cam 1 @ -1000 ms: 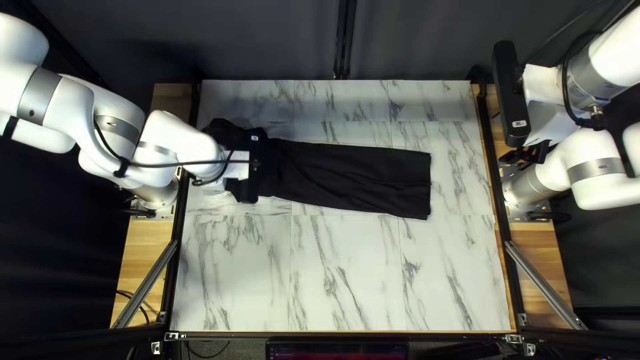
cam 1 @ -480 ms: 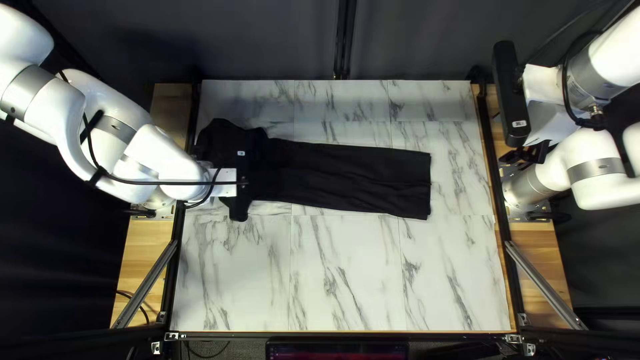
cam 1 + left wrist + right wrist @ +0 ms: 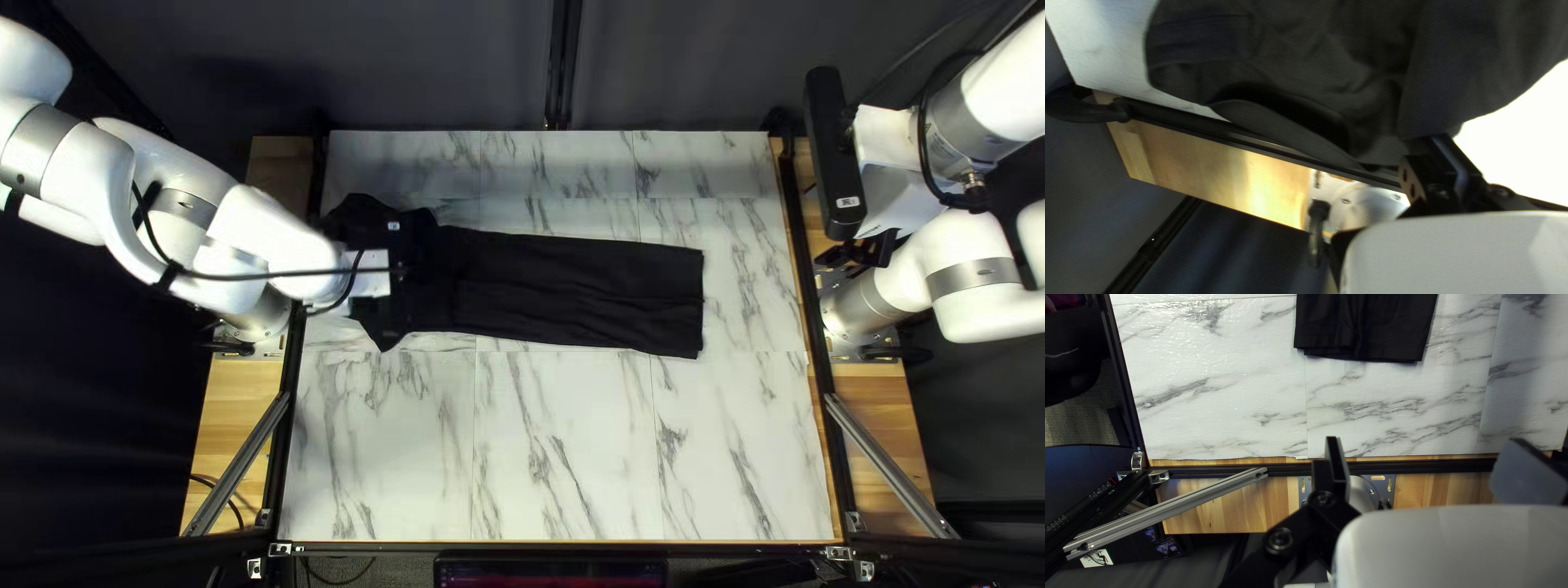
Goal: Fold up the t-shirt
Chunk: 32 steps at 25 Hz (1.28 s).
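The black t-shirt (image 3: 577, 289) is laid lengthwise left to right across the far half of the table (image 3: 566, 457), mostly rightward of the left gripper (image 3: 1434, 140). Its left end is pinched there; the right gripper (image 3: 1426, 441) is held wide, well apart, beyond the right end.

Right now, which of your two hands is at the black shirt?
My left hand: it is at the shirt, while my right hand is open, well away from it.
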Motion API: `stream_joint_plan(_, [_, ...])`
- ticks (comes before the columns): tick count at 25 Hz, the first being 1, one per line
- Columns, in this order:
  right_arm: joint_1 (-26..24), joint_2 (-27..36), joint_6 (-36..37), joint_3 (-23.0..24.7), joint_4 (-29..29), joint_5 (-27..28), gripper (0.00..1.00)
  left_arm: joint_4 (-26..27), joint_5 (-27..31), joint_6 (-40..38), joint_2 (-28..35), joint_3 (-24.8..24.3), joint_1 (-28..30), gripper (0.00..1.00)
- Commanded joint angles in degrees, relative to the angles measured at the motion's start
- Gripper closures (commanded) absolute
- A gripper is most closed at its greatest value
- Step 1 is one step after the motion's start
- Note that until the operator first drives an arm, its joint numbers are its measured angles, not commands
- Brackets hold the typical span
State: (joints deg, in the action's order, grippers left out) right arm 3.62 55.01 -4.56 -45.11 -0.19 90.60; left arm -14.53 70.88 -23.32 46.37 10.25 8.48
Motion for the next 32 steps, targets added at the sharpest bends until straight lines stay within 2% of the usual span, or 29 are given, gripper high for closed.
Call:
stream_joint_plan(1, [0.0,0.0,0.0,0.0,0.0,0.0,0.00,-1.7,-2.3,6.3,1.3,-2.1,-8.5,1.00])
stream_joint_plan(5, [0.0,0.0,0.0,0.0,0.0,0.0,0.00,-2.4,-5.1,8.1,-0.1,-3.1,-12.8,0.98])
stream_joint_plan(6, [0.0,0.0,0.0,0.0,0.0,0.0,0.00,-2.3,-5.5,8.2,-0.6,-3.1,-13.2,0.04])
stream_joint_plan(7, [0.0,0.0,0.0,0.0,0.0,0.0,0.00,-2.2,-5.8,8.0,-1.0,-3.1,-13.3,0.00])
stream_joint_plan(13, [0.0,0.0,0.0,0.0,0.0,0.0,0.00,-1.7,-5.6,4.6,-4.4,-0.6,-9.5,0.00])
stream_joint_plan(18, [0.0,0.0,0.0,0.0,0.0,0.0,0.00,-2.0,-8.9,2.9,-10.9,2.8,-6.8,0.00])
stream_joint_plan(20, [0.0,0.0,0.0,0.0,0.0,0.0,0.00,-2.3,-11.4,2.8,-15.7,5.2,-6.2,0.00])
stream_joint_plan(27, [0.0,0.0,0.0,0.0,0.0,0.0,0.00,-3.4,-18.2,5.5,-23.4,9.6,-7.3,0.00])
stream_joint_plan(32, [0.0,0.0,0.0,0.0,0.0,0.0,0.00,-3.4,-23.7,10.5,-25.4,10.5,-10.6,0.00])
